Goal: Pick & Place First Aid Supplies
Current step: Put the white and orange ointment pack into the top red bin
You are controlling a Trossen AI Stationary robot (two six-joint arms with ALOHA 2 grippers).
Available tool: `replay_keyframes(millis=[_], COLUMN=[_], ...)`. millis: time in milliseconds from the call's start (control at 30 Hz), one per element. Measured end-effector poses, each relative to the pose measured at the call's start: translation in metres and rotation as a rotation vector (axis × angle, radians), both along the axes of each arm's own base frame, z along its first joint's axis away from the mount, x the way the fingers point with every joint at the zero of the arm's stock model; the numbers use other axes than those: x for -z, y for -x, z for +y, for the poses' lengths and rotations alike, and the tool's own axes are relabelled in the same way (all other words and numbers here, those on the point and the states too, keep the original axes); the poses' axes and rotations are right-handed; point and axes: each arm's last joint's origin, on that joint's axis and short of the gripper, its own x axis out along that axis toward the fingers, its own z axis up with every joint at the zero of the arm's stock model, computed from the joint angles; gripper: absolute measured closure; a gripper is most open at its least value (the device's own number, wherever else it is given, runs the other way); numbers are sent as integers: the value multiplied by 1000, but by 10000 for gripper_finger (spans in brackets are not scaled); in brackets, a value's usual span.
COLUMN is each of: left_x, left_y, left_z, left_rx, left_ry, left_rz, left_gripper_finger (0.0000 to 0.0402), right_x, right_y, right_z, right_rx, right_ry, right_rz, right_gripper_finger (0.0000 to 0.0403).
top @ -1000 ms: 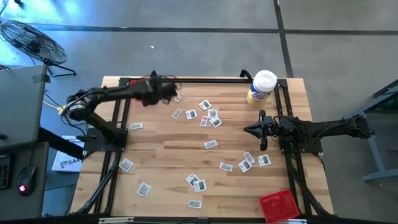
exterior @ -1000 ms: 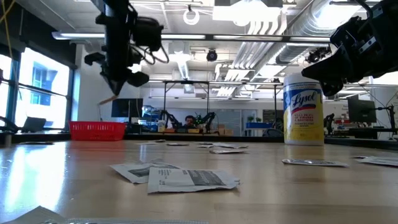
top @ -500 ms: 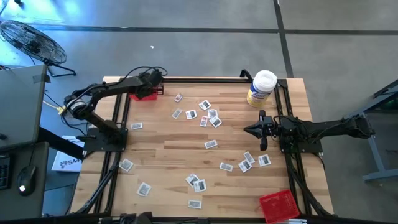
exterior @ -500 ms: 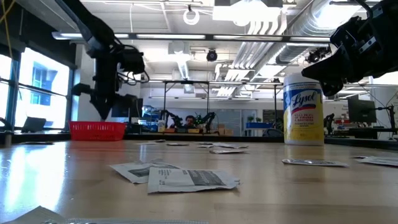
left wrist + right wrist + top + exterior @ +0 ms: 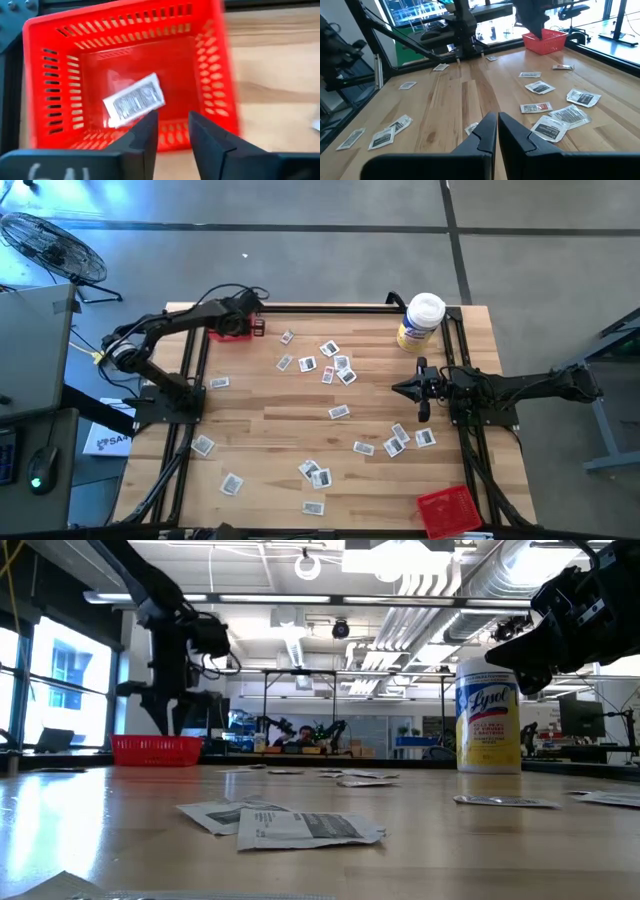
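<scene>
While its fingers stand slightly parted and empty, the left gripper (image 5: 170,137) hangs over the red tray (image 5: 228,333) at the table's eleven o'clock; a second ago it was nearer the middle. One packet (image 5: 134,99) now lies inside, so that delivery looks done. Other packets (image 5: 338,412) remain scattered. The right gripper (image 5: 497,131), nearly closed and empty, waits at three o'clock.

Two dark, near-black jointed arms are seen, each built of slim tubular links joined by bulkier rounded housings, and each mounted on a black frame of rails along the worktop's sides. Black cables are looped loosely above the left arm's forward links, and a yellow patch is visible at its base joint. The left gripper (image 5: 171,131) is formed of two flat, matte black angular fingers on a dark crossbar marked with pale handwritten characters.
</scene>
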Motion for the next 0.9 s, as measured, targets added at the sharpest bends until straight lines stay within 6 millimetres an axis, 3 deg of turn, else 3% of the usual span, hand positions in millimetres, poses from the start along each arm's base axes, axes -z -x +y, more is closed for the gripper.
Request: replay_keyframes(millis=[100, 200, 367, 500, 633, 900], left_x=[-26, -47, -53, -33, -1, 42], left_y=[-7, -11, -11, -9, 2, 20], left_z=[-14, -44, -103, -147, -173, -168], left_rx=[74, 168, 255, 299, 274, 73], left_ry=[19, 39, 119, 193, 228, 172], left_rz=[-33, -37, -16, 57, 113, 93], left_gripper_finger=[288, 287, 287, 286, 286, 286], right_x=[0, 0, 0, 0, 0, 0], right_y=[0, 0, 0, 0, 0, 0], right_z=[0, 0, 0, 0, 0, 0], right_rx=[0, 0, 0, 0, 0, 0], right_ry=[0, 0, 0, 0, 0, 0], right_rz=[0, 0, 0, 0, 0, 0], right_gripper_finger=[391, 391, 391, 391, 391, 391])
